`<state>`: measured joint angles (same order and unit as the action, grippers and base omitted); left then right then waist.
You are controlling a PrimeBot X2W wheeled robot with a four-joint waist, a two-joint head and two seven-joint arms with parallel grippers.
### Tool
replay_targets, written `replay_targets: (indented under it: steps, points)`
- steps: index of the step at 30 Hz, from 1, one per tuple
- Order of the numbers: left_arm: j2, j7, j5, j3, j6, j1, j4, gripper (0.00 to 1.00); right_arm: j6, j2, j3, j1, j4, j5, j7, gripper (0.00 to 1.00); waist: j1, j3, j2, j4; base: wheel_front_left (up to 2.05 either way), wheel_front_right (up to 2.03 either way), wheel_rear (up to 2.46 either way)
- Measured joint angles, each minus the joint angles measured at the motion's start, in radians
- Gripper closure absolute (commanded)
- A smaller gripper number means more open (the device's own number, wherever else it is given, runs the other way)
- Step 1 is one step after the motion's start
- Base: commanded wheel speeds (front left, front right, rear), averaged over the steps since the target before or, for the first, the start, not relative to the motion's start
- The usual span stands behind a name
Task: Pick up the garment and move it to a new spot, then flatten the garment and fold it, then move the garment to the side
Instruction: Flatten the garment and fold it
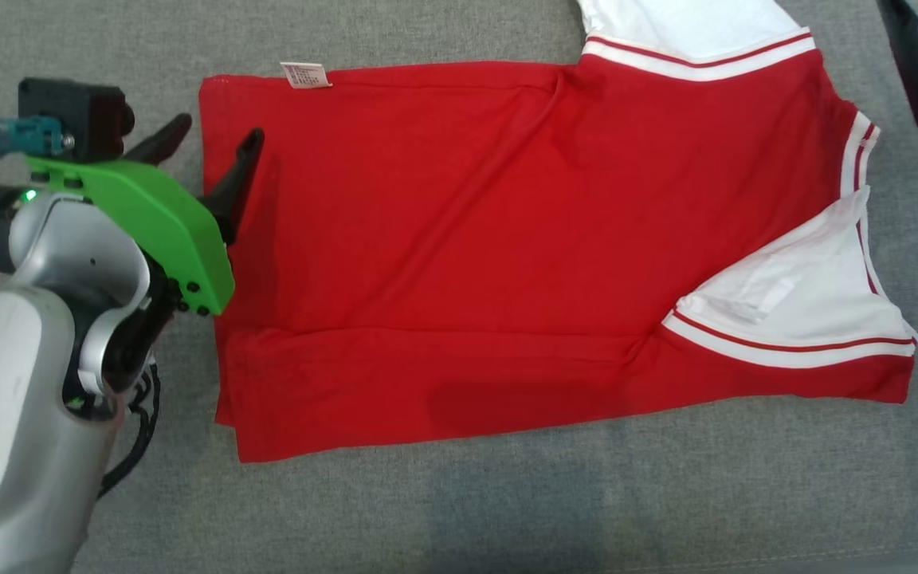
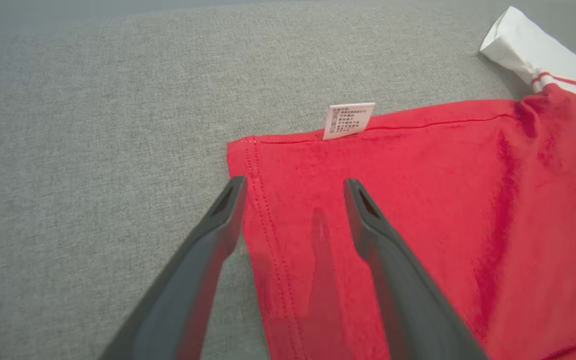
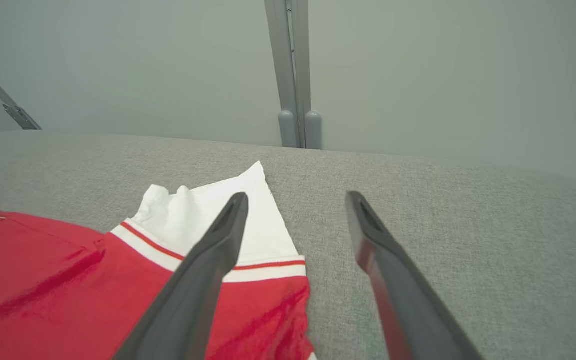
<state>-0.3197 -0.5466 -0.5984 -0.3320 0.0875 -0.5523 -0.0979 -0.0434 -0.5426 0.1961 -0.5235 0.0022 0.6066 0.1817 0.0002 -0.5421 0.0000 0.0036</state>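
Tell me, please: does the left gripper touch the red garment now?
Apart. In the left wrist view the open left gripper hangs over the hem of the garment; one finger's shadow lies separate from its tip.

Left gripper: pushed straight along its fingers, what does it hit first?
Most likely the red shirt, at its hem corner near the white label. The left gripper, fingers open, straddles that edge. Height above it is unclear.
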Motion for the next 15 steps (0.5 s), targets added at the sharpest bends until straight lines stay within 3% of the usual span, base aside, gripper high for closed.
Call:
replay_targets:
  steps: [9,15]
  points:
    - [0.085,-0.015,-0.004,-0.025,-0.012,-0.148,0.127,0.00,-0.008,0.000,0.026,-0.170,0.053,-0.030,0.043,0.00,0.0001,-0.120,0.0000,0.026,0.00,0.00,0.00]
    - [0.099,0.010,0.017,-0.035,-0.028,-0.217,0.172,0.00,-0.009,0.006,0.035,-0.196,0.106,-0.053,0.043,0.00,0.0000,-0.164,0.0000,0.052,0.00,0.00,0.00]
